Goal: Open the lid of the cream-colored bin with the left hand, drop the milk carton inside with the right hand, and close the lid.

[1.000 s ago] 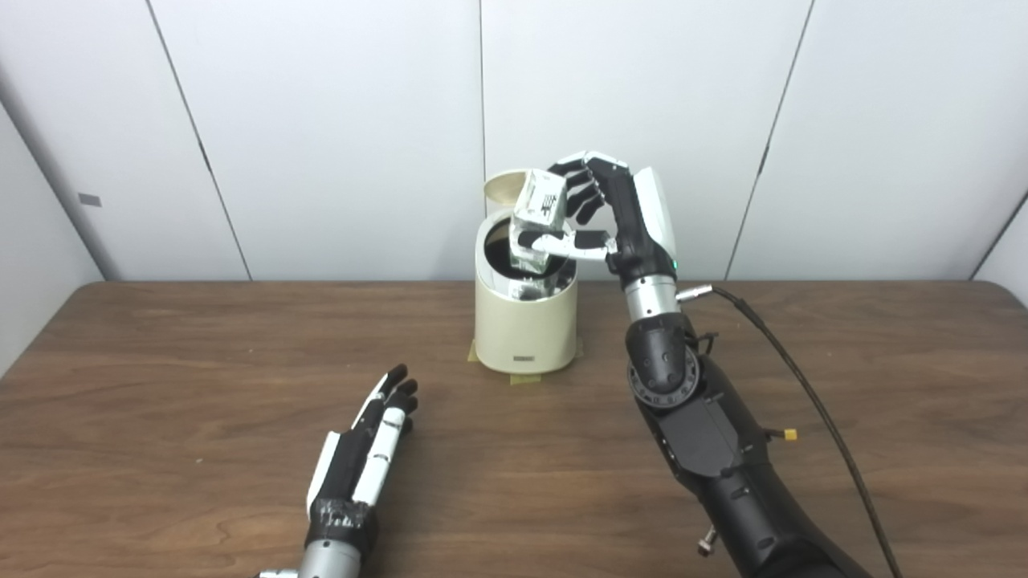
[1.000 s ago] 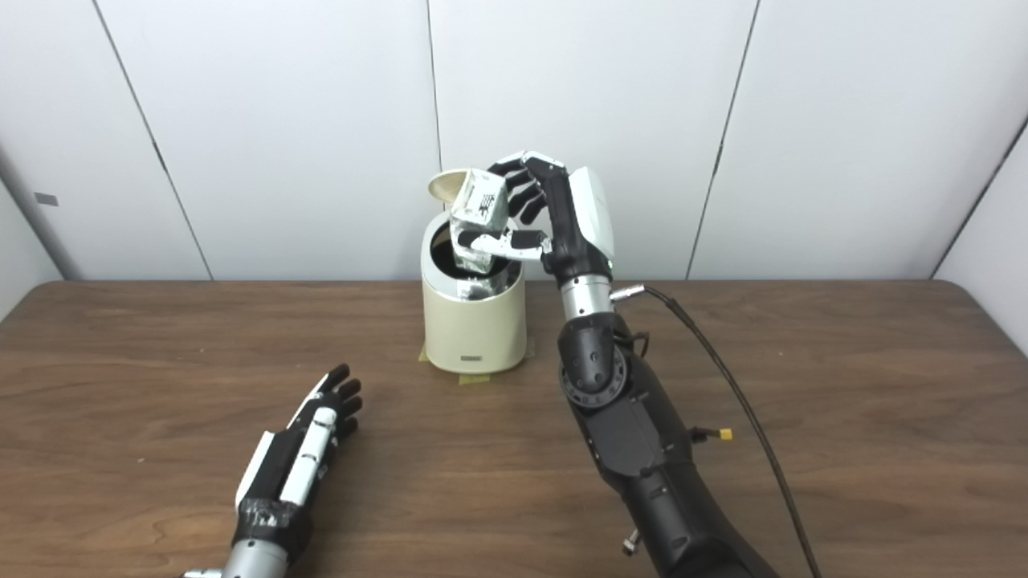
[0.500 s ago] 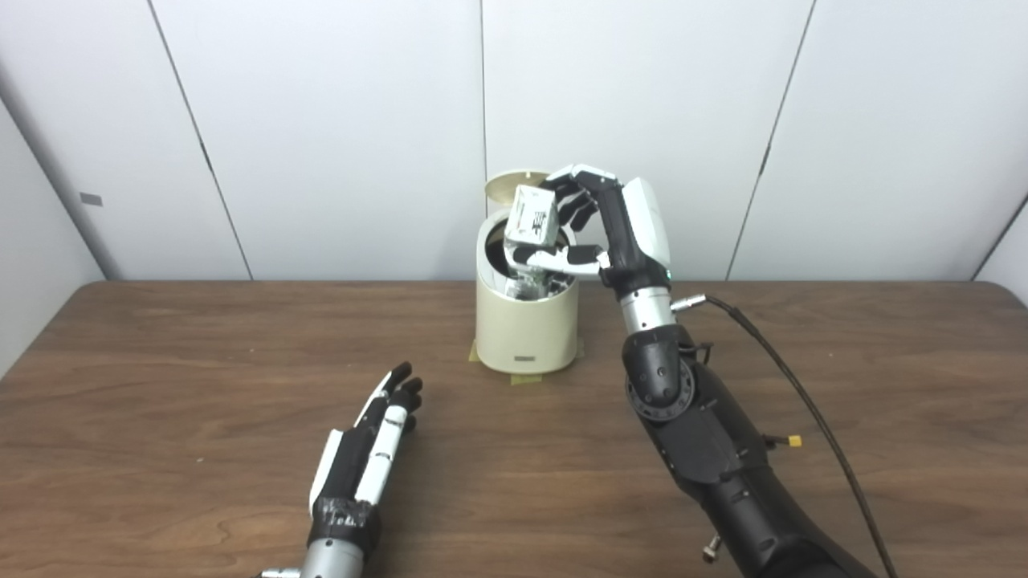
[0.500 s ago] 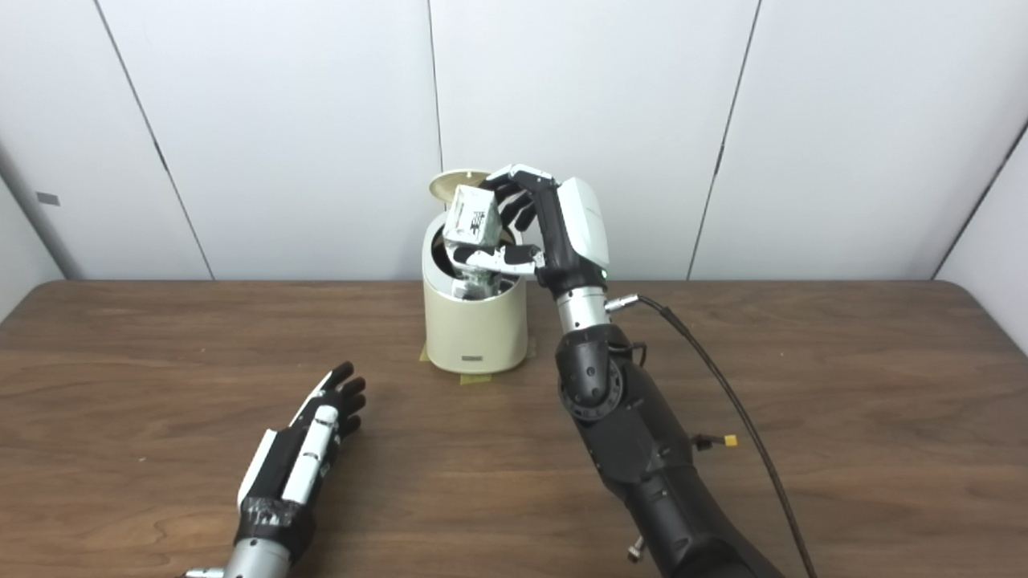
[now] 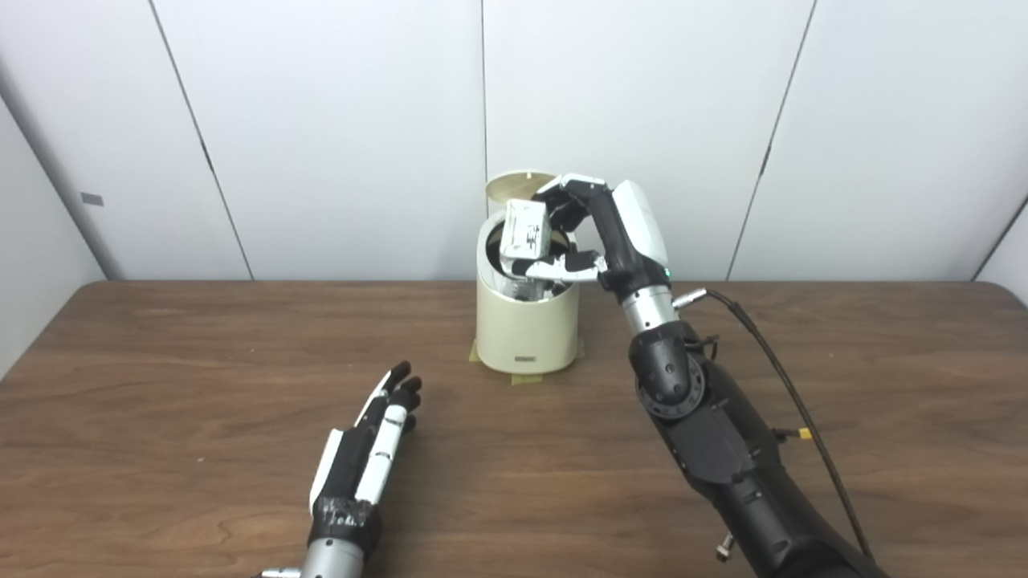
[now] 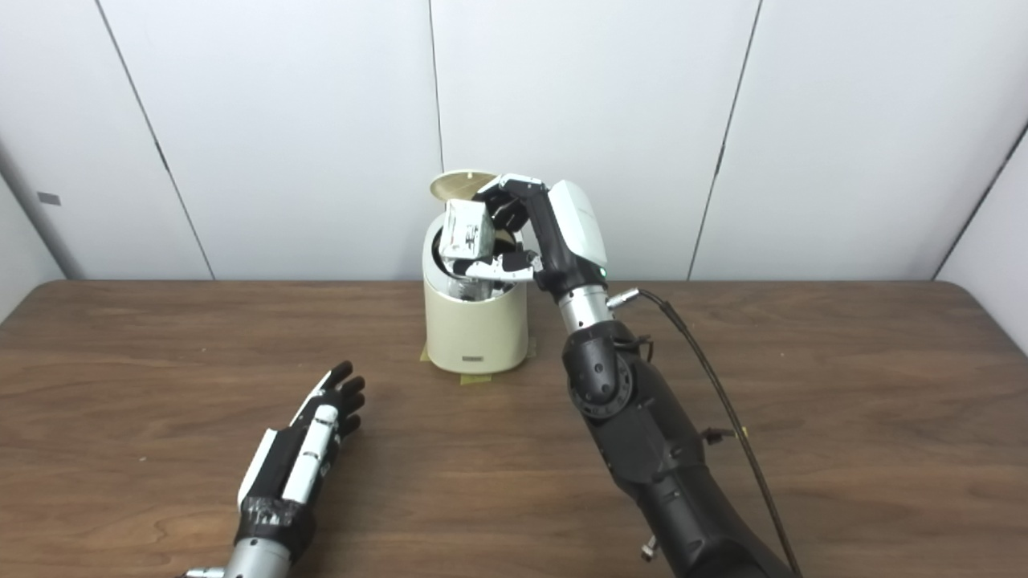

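The carton (image 5: 526, 229) hangs directly over the mouth of the bin (image 5: 526, 325), its lower end level with or just inside the rim, its long axis close to upright with the top leaning a little toward the camera's right. It is pinched by the right robot hand (image 5: 590, 237), with the fingers (image 5: 562, 189) curling over its top from behind and the thumb pressing its lower right face, so the carton lies to the left of the palm and the dark opening lies straight below it. That vertical line, carton above opening, is what the drop turns on: judging from both views the carton sits within the rim's outline, so parting the fingers should let it fall in, though its tilt could make it catch the near edge. The lid (image 5: 514, 183) stands open, tipped back behind the carton and the fingers, apparently touching neither. The bin stands on the surface (image 5: 201, 361) near the far edge, with tape at its base. The left robot hand (image 5: 365, 449) is held above the surface, fingers extended and holding nothing, well apart from the bin at the near left; it is the farther hand, and must reach up to the lid to close it.
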Available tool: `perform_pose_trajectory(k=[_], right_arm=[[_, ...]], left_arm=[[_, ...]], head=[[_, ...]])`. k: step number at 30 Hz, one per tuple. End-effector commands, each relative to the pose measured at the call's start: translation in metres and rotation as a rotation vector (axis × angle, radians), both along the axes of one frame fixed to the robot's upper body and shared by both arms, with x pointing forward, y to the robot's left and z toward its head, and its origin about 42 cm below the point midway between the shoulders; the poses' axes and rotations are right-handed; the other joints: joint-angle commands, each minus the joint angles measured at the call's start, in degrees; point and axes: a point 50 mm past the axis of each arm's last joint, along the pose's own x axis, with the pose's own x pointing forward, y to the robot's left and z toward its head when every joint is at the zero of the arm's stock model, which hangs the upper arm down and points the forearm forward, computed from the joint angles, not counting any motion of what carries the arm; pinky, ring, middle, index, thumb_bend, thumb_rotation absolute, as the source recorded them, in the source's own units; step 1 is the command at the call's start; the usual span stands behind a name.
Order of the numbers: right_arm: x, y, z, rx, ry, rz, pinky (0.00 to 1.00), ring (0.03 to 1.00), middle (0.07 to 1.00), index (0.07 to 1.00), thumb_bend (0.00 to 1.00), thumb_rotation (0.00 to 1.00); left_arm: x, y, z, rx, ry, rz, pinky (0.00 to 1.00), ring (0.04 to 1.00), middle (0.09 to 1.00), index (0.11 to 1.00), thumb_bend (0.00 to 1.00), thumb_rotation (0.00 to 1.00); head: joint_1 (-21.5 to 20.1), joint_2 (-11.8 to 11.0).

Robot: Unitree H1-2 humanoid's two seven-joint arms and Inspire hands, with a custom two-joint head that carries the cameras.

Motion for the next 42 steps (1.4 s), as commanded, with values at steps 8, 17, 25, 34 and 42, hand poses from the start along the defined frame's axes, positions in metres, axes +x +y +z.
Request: perform_pose_trajectory(k=[8,17,25,34,42], right_arm=[[0.001,0.004,0.028,-0.018,-0.048,0.007,0.63,0.698,0.721,0.626,0.96,0.19],[0.000,0.005,0.031,-0.001,-0.059,0.013,0.61,0.684,0.694,0.602,0.97,0.18],[0.000,0.004,0.033,0.066,-0.077,0.010,0.54,0.598,0.611,0.573,0.92,0.12],[-0.004,-0.006,0.037,0.184,-0.109,-0.040,0.36,0.408,0.493,0.495,0.52,0.00],[-0.017,-0.034,0.030,0.244,-0.039,-0.081,0.35,0.404,0.502,0.495,0.52,0.00]], left_arm=[[0.002,-0.005,0.017,-0.021,-0.083,-0.001,0.95,0.948,0.936,0.991,0.40,0.78],[0.003,-0.003,0.015,-0.002,-0.077,-0.018,0.97,0.955,0.944,1.000,0.36,0.71],[0.004,-0.001,0.015,0.008,-0.077,-0.021,0.97,0.947,0.938,0.988,0.26,0.58],[0.010,0.002,0.019,-0.031,-0.073,0.011,0.96,0.951,0.941,0.984,0.32,0.63],[0.049,0.010,0.050,-0.093,-0.146,0.027,0.93,0.948,0.943,0.975,0.36,0.73]], head=[[0.1,0.0],[-0.4,-0.1],[-0.6,0.0],[-0.4,-0.2],[-0.5,-0.5]])
